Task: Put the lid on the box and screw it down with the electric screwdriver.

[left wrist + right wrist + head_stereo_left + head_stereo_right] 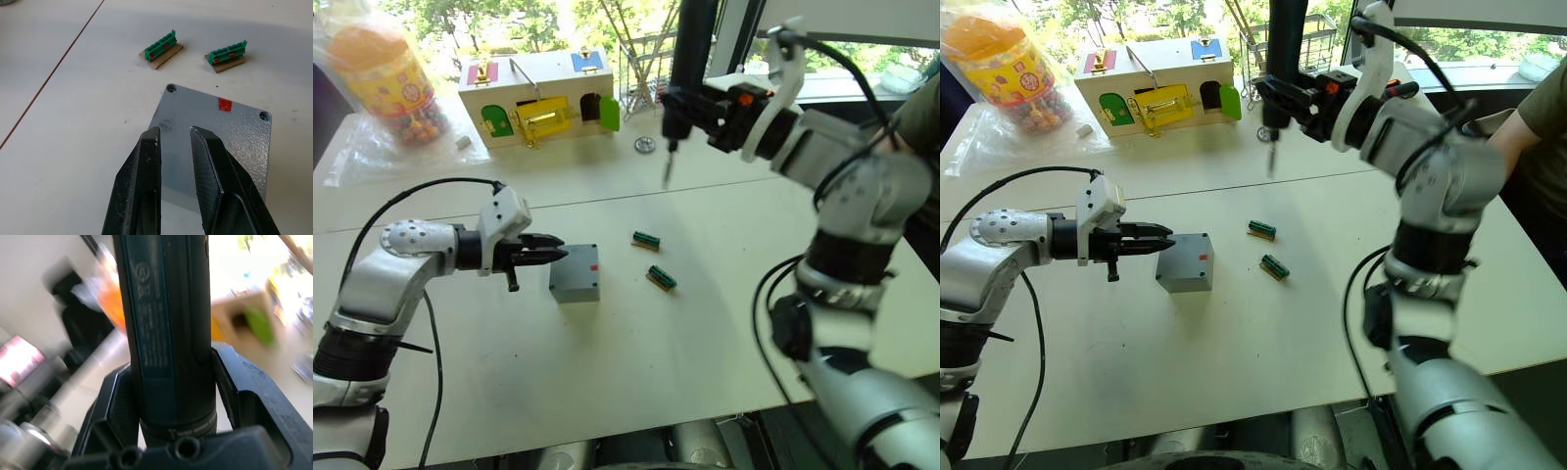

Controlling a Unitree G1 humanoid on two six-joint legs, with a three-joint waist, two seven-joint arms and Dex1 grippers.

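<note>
The right gripper (690,106) is clamped on the electric screwdriver (688,59), upright and high above the table (636,333), bit down, well apart from the box (576,273). The left gripper (546,254) holds nothing, fingers nearly together, tips just over the box's near edge. The lid (215,139) already sits on the box, corner holes showing. By my reading, lidding is done and all the screwing remains; whether screws sit in the holes I cannot tell. Two green connectors (646,239) lie nearby
</note>
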